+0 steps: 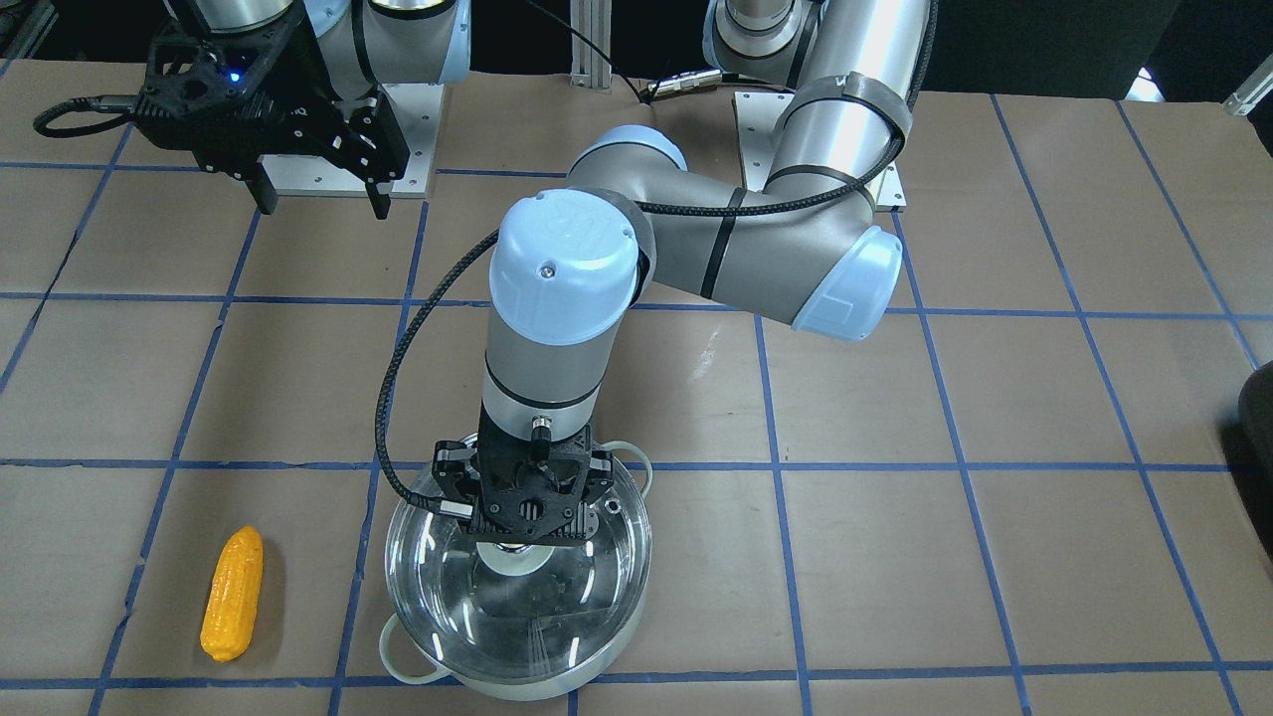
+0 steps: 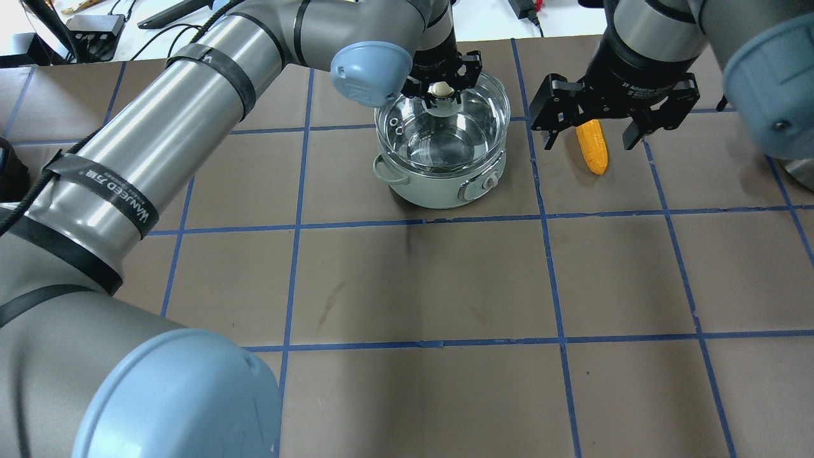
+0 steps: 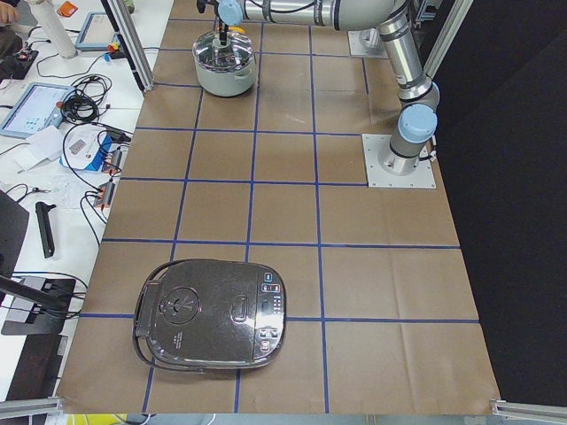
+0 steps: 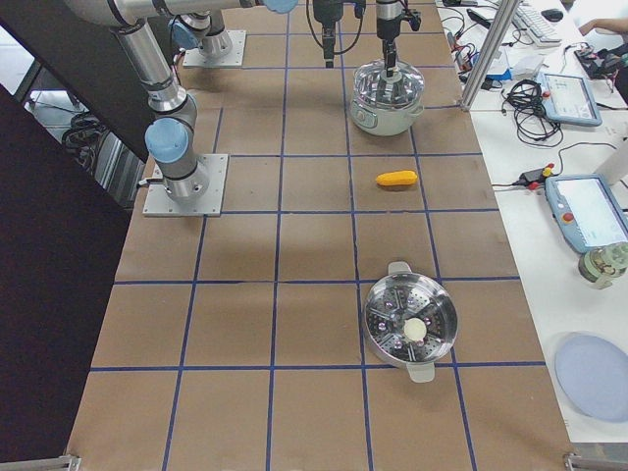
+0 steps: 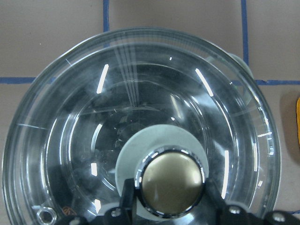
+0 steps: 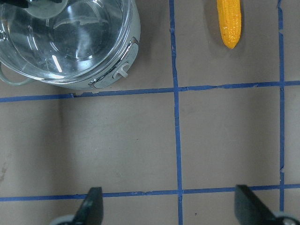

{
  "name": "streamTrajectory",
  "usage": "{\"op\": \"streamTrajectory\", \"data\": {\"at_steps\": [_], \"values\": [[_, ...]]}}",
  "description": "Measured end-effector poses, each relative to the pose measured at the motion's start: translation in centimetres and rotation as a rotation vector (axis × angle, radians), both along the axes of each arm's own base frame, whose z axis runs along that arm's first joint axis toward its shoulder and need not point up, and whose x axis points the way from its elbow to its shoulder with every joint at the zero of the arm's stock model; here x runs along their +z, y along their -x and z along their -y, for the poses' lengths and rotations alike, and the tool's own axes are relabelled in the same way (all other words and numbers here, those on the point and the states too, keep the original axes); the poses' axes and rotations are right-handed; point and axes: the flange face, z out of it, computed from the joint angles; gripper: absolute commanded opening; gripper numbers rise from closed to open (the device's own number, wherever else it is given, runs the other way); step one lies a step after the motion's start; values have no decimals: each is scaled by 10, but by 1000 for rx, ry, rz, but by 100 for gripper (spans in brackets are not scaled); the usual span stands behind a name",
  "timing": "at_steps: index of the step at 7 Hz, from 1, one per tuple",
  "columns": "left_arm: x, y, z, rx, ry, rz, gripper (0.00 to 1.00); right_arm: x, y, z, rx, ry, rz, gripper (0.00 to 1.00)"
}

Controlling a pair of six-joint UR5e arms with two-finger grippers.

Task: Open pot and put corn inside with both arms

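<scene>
The pot [image 2: 439,191] is round and pale green with loop handles, and its glass lid [image 2: 439,140] is on it. My left gripper [image 2: 443,89] reaches straight down onto the lid. In the left wrist view its fingers sit on both sides of the lid's metal-topped knob [image 5: 171,183] and close on it. The yellow corn [image 2: 593,149] lies on the table beside the pot; it also shows in the front view [image 1: 232,607]. My right gripper [image 2: 590,141] hangs open and empty high above the table, on the corn's side of the pot, and shows in the front view [image 1: 323,206].
A steel steamer basket [image 4: 410,329] stands further along the table past the corn. A dark rice cooker [image 3: 213,310] sits at the table's other end. Cables and tablets lie on the side bench beyond the table's far edge.
</scene>
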Motion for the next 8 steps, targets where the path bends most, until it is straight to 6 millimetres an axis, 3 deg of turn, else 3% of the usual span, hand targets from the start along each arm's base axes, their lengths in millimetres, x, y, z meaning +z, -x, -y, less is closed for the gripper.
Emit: {"op": "streamTrajectory", "data": {"at_steps": [1,2,4,6,8], "values": [[22,-7,-5,1,21,0,21,-11,3,14,3,-33,-2,94],[44,-27,-6,-2,35,6,21,-26,7,39,5,-62,-5,94],[65,-103,13,-27,37,37,21,-78,47,126,3,-126,-7,94],[49,-190,32,-75,-19,84,21,-153,86,205,64,-105,-15,94],[9,-280,32,-98,-81,98,19,-241,116,252,90,-51,-25,94]]}}
